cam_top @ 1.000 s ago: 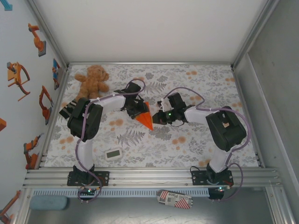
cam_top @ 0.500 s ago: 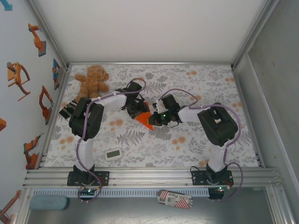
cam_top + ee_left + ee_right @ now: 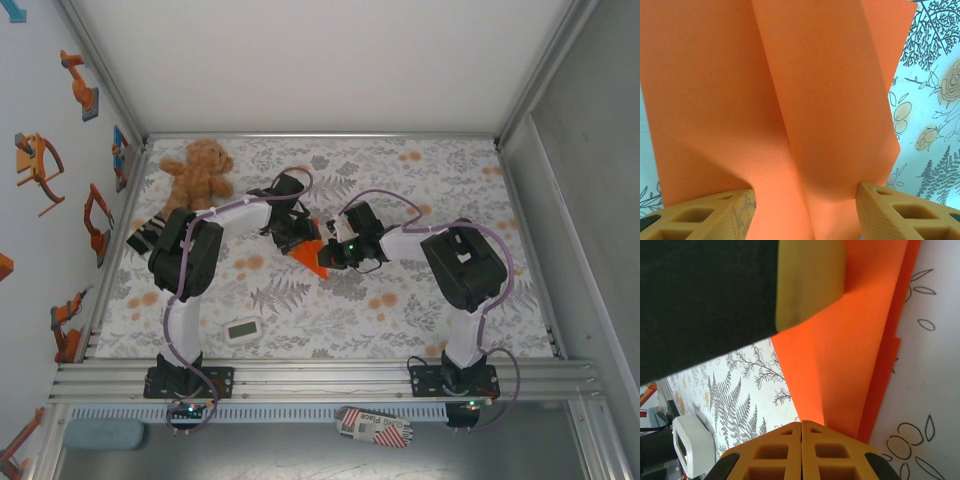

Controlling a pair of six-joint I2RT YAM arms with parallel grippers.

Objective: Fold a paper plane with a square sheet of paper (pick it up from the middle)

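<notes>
- Arms are reaching inward from both sides and meeting mid-worktop, so that the two pincers are working one piece together.
- Orange paper (image 3: 311, 256), partly folded to a point aimed toward the near edge, is sitting between them at the centre of the worktop, lying flat.
- Left pincer (image 3: 296, 238) is resting part open on the orange paper. In the left wrist view the sheet's folded edge is running between the fingers (image 3: 710, 217), judged to be steadying it.
- Right pincer (image 3: 801, 450) is clenched with nothing visible in the seam. Its tips are touching the paper's layered edge, probably pressing a crease flat.
- White enclosure walls (image 3: 320, 60) are boxing the cell in, and the left one is carrying orange robot stickers (image 3: 40, 165).
- Worktop (image 3: 430, 300) is wearing a grey and orange floral cloth, giving little grip under thin paper.
- Teddy bear (image 3: 198, 170) is sitting at the far left corner, well apart.
- White timer (image 3: 243, 329) is lying near the front rail (image 3: 320, 372).
</notes>
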